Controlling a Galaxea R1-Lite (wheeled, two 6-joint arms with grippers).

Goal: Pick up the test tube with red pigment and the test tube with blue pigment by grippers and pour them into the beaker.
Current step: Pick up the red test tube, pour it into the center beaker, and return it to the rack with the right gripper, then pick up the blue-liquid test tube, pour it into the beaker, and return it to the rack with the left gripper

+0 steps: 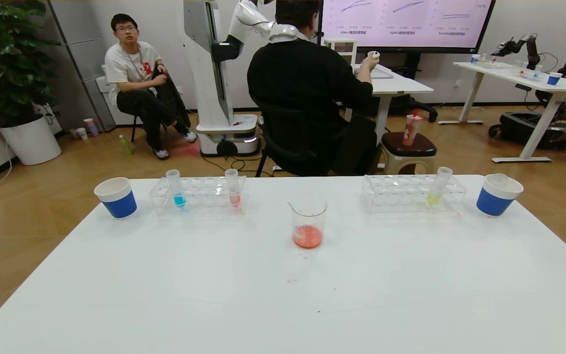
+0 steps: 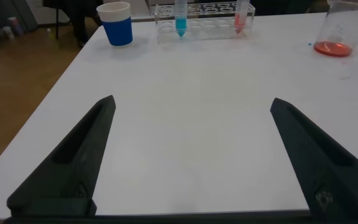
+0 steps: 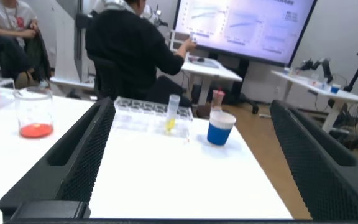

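Bare table (image 1: 214, 295) in front; beaker (image 1: 308, 221) stands between 2 racks (image 1: 199, 194).

Head view high, facing across table (image 1: 165, 295); both wrist views low, near tabletop; all share beaker (image 1: 308, 220).

Bright, even overhead light; soft shadows on the white table (image 1: 165, 295); right wrist view slightly blurred.

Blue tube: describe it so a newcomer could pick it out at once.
On the white table, look to the far left, where a clear rack stands beside a blue paper cup. Two tubes stand upright in that rack; the blue tube is the one nearer the cup. It holds bright cyan liquid, while its neighbour holds pale red.
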